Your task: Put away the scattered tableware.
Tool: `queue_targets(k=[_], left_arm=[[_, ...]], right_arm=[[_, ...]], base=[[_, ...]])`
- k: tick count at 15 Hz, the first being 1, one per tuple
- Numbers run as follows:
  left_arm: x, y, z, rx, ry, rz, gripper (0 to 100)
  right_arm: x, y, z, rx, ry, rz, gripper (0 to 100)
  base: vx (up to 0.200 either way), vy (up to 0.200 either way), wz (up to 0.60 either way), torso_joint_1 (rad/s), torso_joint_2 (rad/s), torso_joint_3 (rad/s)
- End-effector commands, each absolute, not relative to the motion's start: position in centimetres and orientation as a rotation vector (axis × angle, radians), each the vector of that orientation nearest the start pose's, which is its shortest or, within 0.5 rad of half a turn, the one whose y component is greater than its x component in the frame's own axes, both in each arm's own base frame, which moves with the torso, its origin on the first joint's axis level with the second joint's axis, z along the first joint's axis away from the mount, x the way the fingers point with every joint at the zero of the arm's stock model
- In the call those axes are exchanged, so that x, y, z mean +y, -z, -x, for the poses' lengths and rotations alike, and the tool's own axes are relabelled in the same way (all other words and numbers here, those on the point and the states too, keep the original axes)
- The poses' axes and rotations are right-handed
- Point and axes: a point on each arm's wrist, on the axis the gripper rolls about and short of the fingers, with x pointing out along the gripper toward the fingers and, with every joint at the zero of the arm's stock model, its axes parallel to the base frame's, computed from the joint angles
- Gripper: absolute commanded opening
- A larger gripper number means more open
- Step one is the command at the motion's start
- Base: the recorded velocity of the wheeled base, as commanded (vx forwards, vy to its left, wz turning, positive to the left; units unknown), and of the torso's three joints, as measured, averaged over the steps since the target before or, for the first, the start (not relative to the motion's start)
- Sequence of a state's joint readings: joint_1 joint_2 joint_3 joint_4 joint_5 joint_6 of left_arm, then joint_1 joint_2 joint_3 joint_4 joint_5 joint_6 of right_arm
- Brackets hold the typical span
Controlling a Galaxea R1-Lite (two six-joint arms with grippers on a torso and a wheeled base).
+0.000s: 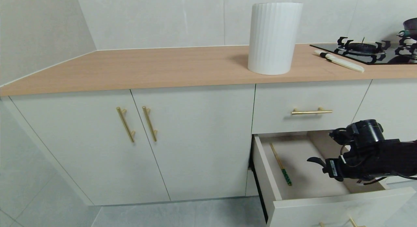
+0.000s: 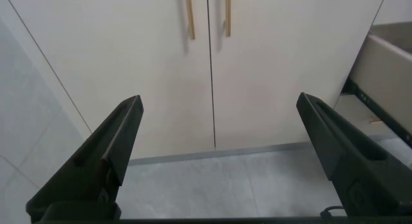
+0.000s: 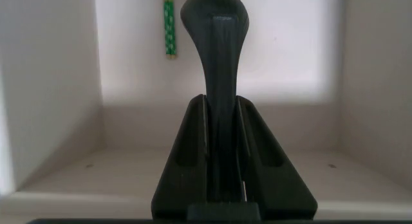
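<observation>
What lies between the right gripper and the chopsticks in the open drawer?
Nothing but bare drawer floor, in the head view, between the chopsticks and the right gripper, which is shut on a dark utensil.

Holds right arm (image 1: 384, 161) level at 4 o'clock, right claw (image 1: 327, 170) pinched tight on a dark spoon (image 1: 313, 160) aimed toward 9 o'clock. Holds left claw (image 2: 217, 102) spread wide.

You have soft, even light; the canister (image 1: 274, 37) throws a faint shadow left, and the drawer (image 1: 303, 174) floor is partly shaded.
</observation>
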State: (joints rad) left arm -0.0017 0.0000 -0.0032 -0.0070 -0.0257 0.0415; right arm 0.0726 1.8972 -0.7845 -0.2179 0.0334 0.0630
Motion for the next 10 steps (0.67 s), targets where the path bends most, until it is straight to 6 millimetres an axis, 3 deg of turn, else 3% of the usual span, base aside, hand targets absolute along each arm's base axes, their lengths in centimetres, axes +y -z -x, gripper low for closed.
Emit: queue_targets(k=[1,3,10], left_arm=[[-0.1,-7.7,2.3,-0.011,0.027,-0.042,100],[-0.1,-7.7,2.3,-0.011,0.027,-0.042,100],[-0.1,-7.7,2.3,-0.011,0.027,-0.042,100]], right_arm=[[2.8,-7.3,-30.7,0.905,-0.087,-0.034,0],[3.2,-6.6,-31.2,0.898,-0.098,-0.030,0],[4.2,0.3,-35.4,0.792,-0.067,-0.006,0]], base=[[0.000,0.000,0.00,-0.012,0.16,0.159],[0.000,0.000,0.00,-0.005,0.07,0.066],[0.000,0.000,0.00,0.000,0.00,0.000]])
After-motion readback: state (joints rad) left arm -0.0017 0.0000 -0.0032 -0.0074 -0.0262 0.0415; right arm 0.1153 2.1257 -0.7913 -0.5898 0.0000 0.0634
